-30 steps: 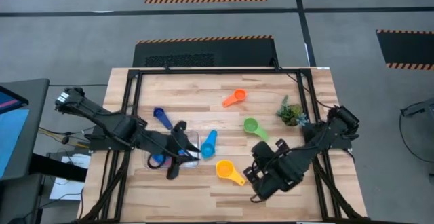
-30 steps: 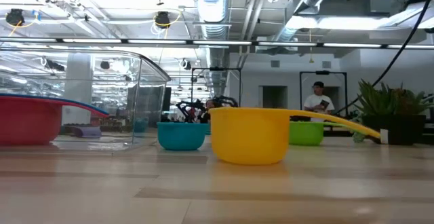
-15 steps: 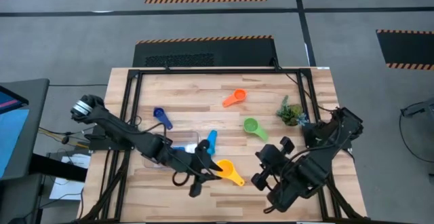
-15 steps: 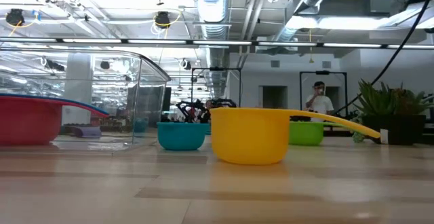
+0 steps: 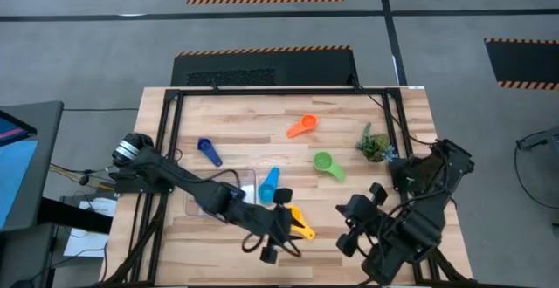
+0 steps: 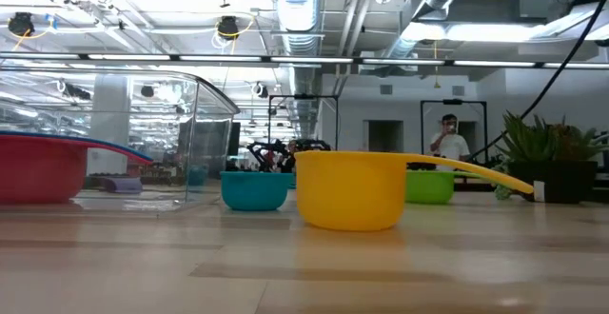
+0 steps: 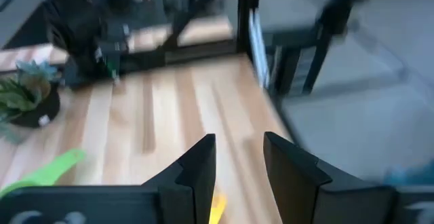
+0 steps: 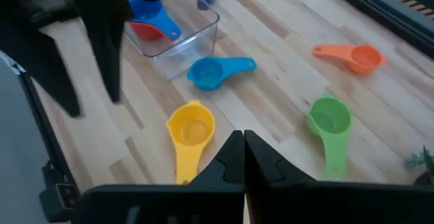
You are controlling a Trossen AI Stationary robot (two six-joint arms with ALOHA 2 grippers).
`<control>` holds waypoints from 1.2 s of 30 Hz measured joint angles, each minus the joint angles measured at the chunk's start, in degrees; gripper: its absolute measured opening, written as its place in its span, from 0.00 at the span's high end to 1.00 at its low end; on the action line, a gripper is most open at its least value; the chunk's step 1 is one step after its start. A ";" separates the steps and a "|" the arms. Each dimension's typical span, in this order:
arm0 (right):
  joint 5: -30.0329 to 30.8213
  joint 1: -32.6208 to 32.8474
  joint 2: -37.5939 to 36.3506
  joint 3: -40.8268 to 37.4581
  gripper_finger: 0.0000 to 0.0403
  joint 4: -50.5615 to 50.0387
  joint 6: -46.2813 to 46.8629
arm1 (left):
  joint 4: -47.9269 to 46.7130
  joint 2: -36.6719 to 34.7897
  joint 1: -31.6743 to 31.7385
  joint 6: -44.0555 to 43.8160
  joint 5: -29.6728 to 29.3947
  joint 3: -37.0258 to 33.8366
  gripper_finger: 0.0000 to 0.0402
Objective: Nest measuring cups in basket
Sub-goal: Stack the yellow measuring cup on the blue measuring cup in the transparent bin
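Right wrist view gives me the best look at the yellow cup (image 8: 192,127): a small hollow plastic scoop, which I judge light, rigid and a bit slick, likely to skate on the wood if nudged. I'd pinch it across the rim or along its flat handle. It lies on the table's near side, just right of the basket (image 5: 194,208), with the teal cup (image 8: 207,72) beside the basket's far-right corner. The green cup (image 5: 326,163) and orange cup (image 5: 302,126) lie farther off to the right, and a dark blue cup (image 5: 208,151) sits beyond the basket. Inside the basket a blue cup (image 8: 146,11) already nests in a red cup (image 8: 145,28).

My left gripper (image 5: 281,227) hangs over the yellow cup, fingers (image 7: 196,173) parted and holding nothing. A second ago it was over the basket, so it has swung right. My right gripper (image 8: 242,155), fingers pressed together and empty, has pulled back toward the near-right corner.
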 joint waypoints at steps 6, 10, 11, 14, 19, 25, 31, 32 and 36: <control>0.17 2.43 -0.19 0.01 0.97 0.01 2.43 | -12.84 6.57 0.24 5.25 -0.03 8.85 0.72; 0.16 3.72 -0.19 0.01 0.97 0.04 4.70 | -16.47 9.47 0.71 11.44 1.74 9.30 0.69; 0.17 3.96 -0.19 0.01 0.97 0.02 5.19 | -17.27 9.87 0.84 12.08 2.09 9.30 0.68; 0.16 4.67 -0.19 0.01 0.97 -0.03 6.32 | -18.32 10.79 1.59 12.18 2.60 9.54 0.63; 0.15 5.21 -0.12 0.01 0.97 0.14 6.50 | -20.43 14.01 2.79 10.69 4.96 9.41 0.53; 0.13 5.44 -0.06 0.01 0.97 -0.01 6.48 | -24.45 17.90 2.84 8.59 3.56 9.23 0.46; 0.00 5.72 -0.04 0.01 0.97 -0.01 6.44 | -25.90 19.88 3.02 6.95 1.79 9.40 0.46; -0.04 5.82 -0.04 0.01 0.97 -0.03 6.44 | -26.35 20.17 3.06 6.93 1.87 9.40 0.47; -0.08 5.89 -0.04 0.01 0.97 -0.01 5.96 | -25.98 21.38 3.16 7.13 1.79 9.50 0.47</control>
